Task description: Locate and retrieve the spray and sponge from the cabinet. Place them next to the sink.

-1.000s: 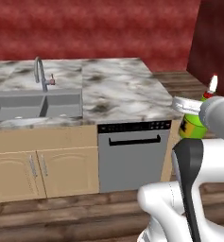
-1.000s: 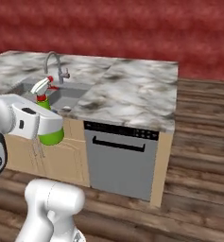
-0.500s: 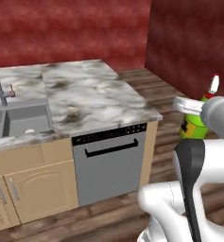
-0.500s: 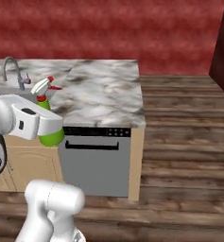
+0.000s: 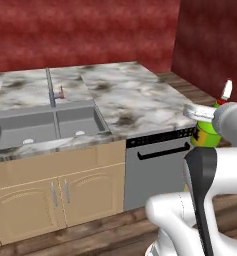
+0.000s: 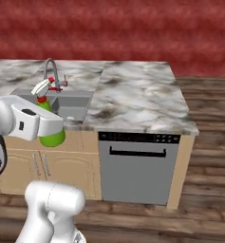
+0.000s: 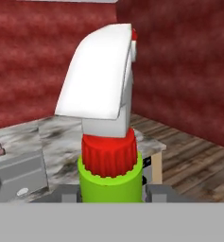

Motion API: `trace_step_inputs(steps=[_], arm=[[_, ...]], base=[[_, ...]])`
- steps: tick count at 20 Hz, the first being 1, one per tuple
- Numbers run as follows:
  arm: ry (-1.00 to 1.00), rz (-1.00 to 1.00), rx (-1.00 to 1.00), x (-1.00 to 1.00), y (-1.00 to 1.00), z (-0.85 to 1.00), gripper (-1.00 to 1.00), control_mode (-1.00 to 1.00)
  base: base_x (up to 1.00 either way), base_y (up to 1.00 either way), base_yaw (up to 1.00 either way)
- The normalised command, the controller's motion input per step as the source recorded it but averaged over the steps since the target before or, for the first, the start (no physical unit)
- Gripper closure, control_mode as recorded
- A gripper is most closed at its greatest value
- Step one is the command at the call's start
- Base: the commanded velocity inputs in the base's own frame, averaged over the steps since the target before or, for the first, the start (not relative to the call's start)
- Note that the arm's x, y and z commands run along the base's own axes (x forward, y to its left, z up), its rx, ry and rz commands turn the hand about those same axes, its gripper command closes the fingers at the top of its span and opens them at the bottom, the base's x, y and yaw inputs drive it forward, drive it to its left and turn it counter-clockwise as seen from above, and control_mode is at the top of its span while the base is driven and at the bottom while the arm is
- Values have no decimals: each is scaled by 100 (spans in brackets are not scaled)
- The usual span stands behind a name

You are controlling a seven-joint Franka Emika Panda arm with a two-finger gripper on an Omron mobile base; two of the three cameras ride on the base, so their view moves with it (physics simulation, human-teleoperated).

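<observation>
**Spray bottle held above a kitchen floor, sink counter ahead**

Deep red mottled walls [image 5: 90, 30] back a simulated kitchen with a dark wood plank floor [image 6: 209, 156]. Along the wall runs a counter [image 6: 137, 97] of grey-and-white marbled stone, its edges square and flat.

Set into the counter is the sink [image 5: 45, 125], a grey rectangular double basin. Each basin holds nothing but a small round pale drain. Behind the divider stands a tall thin steel faucet [image 5: 51, 87] with a small red lever at its side; in the right base view its top curves over in an arch.

Below the stone sit light tan base cabinets [image 5: 60, 187] with recessed arched panels and slim vertical metal handles. Beside them is a grey dishwasher [image 6: 137, 168] with a black control strip and a dark bar handle.

The spray [image 7: 108, 137] is in the gripper [image 7: 111, 193], upright, off to the side of the counter and in front of it, not resting on any surface. The hand view shows it closely: a bright lime-green round body, a ribbed red collar above, and a smooth white trigger head with a red tip. The two dark fingers [image 7: 66, 193] press against opposite sides of the green body, closed snugly on it. In the left base view the bottle's green body and white-tipped nozzle peek from behind the white arm at the right edge.
</observation>
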Motion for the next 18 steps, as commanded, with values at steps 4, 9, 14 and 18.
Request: trace_step_inputs(steps=[4,9,14,18], arm=[[0,0,0,0,0,0,100,100],[0,0,0,0,0,0,100,100],[0,0,0,0,0,0,100,100],[0,0,0,0,0,0,100,100]], base=[[10,85,14],[30,29,16],[67,-18,22],[65,-35,28]])
